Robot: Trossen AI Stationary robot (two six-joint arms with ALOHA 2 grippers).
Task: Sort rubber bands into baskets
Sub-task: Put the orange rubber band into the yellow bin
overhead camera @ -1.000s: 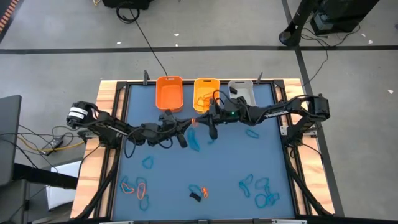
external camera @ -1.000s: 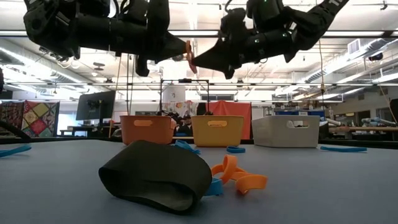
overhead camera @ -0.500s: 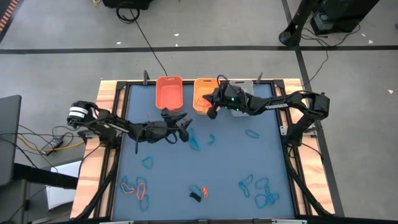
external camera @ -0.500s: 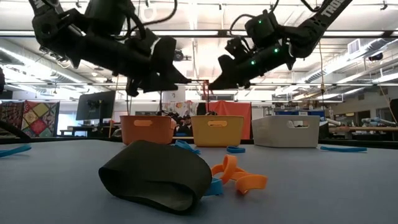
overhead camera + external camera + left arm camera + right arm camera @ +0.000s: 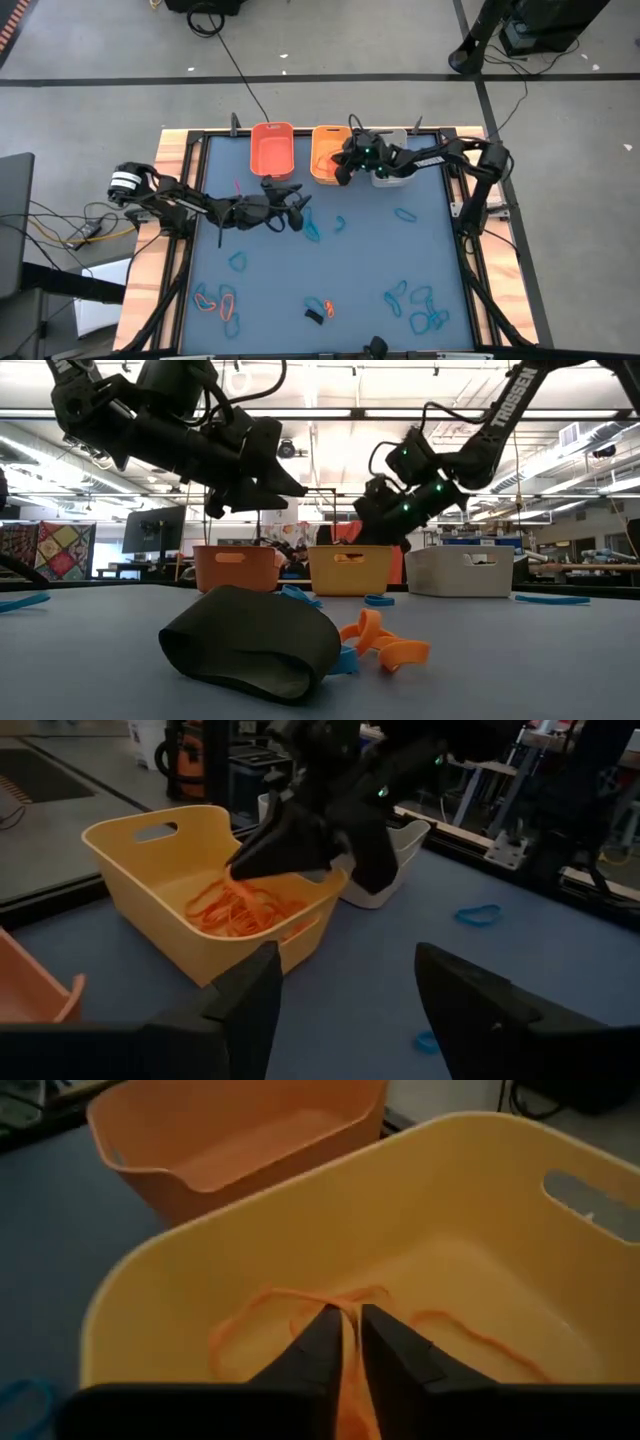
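Blue tabletop (image 5: 360, 250); three baskets far edge. Right gripper (image 5: 345, 1342) over yellow-orange basket (image 5: 470, 1190), pinching orange rubber band (image 5: 348, 1380). Left gripper (image 5: 345, 995) spread, empty.

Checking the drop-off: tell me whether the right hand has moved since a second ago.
Yes. The right hand moved down over the yellow-orange plastic basket.

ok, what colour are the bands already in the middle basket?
Orange bands in the yellow-orange basket; clearest in the left wrist view.
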